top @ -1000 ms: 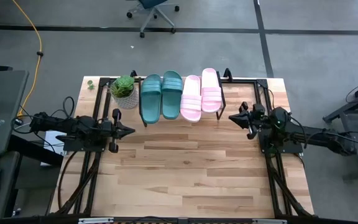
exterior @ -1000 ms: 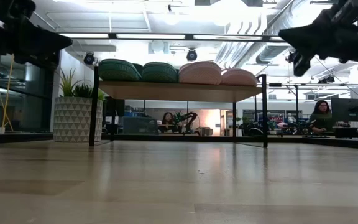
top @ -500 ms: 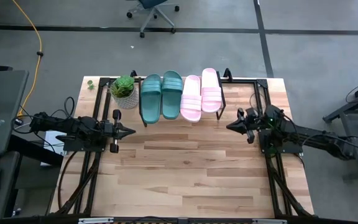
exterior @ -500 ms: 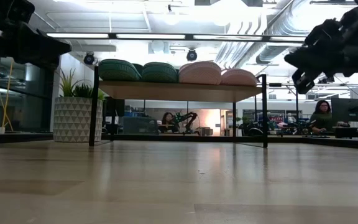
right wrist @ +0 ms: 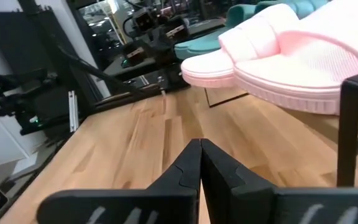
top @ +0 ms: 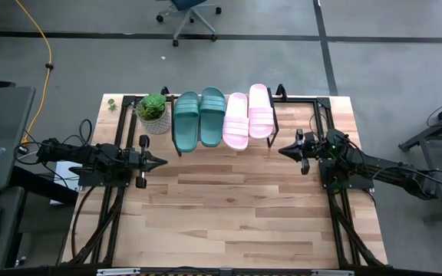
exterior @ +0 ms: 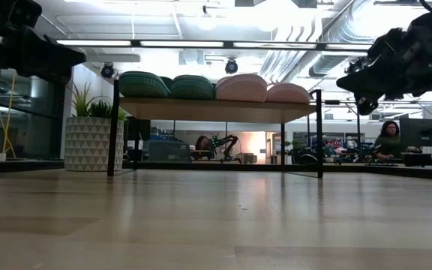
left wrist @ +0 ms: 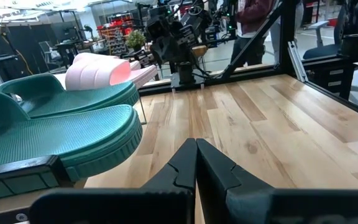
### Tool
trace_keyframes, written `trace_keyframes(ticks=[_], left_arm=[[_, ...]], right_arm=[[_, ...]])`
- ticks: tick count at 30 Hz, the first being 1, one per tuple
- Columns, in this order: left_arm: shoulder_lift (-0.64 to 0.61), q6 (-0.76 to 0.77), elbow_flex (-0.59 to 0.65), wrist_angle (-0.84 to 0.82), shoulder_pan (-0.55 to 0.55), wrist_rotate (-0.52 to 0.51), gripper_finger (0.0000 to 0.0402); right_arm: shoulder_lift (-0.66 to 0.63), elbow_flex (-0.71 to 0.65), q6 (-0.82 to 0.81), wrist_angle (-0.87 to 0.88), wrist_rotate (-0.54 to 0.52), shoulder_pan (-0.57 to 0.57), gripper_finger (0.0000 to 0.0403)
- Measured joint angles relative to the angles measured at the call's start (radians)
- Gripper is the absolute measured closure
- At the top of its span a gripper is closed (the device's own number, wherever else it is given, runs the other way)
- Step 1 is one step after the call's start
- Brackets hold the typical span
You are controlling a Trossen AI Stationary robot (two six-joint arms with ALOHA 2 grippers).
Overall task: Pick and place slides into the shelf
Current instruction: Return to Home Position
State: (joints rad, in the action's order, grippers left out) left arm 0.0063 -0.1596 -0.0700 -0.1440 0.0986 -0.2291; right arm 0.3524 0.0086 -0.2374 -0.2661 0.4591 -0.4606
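Two dark teal slides (top: pixel 199 117) and two pale pink slides (top: pixel 249 115) lie side by side, soles down, on the shelf (exterior: pixel 216 109), a low rack with a light wood top and black legs at the table's far edge. My left gripper (top: pixel 162 162) is shut and points level toward the table's right, close to the shelf. My right gripper (top: pixel 282 152) is shut and points level toward the table's left, just right of the shelf's right legs. Neither holds anything.
A potted plant (top: pixel 154 112) in a white patterned pot stands at the shelf's left end. The wooden tabletop (top: pixel 229 207) stretches bare between the arms and toward the near edge. People sit at desks in the room beyond (exterior: pixel 387 139).
My right gripper has sunk a little and swung toward the table's left, its tip now level rather than tipped up. The slides and my left gripper have stayed put.
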Motion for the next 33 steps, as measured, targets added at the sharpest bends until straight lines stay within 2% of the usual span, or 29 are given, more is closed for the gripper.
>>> trace_keyframes(ticks=[7, 9, 24, 27, 33], left_arm=[[0.0, 0.0, 0.0, 0.0, 0.0, 0.0, 0.0401], [0.0, 0.0, 0.0, 0.0, 0.0, 0.0, 0.0401], [0.0, 0.0, 0.0, 0.0, 0.0, 0.0, 0.0401], [0.0, 0.0, 0.0, -0.001, 0.0, 0.0, 0.0401], [0.0, 0.0, 0.0, 0.0, 0.0, 0.0, 0.0401]], right_arm=[[0.0, 0.0, -0.121, 0.032, -0.035, 0.0, 0.0403], [0.001, 0.0, -0.123, 0.055, -0.066, 0.0, 0.0403], [0.001, 0.0, -0.121, 0.069, -0.071, 0.0, 0.0403], [-0.025, 0.0, -0.121, 0.091, -0.097, 0.045, 0.0402], [-0.164, 0.0, -0.121, 0.17, -0.131, 0.184, 0.0402]])
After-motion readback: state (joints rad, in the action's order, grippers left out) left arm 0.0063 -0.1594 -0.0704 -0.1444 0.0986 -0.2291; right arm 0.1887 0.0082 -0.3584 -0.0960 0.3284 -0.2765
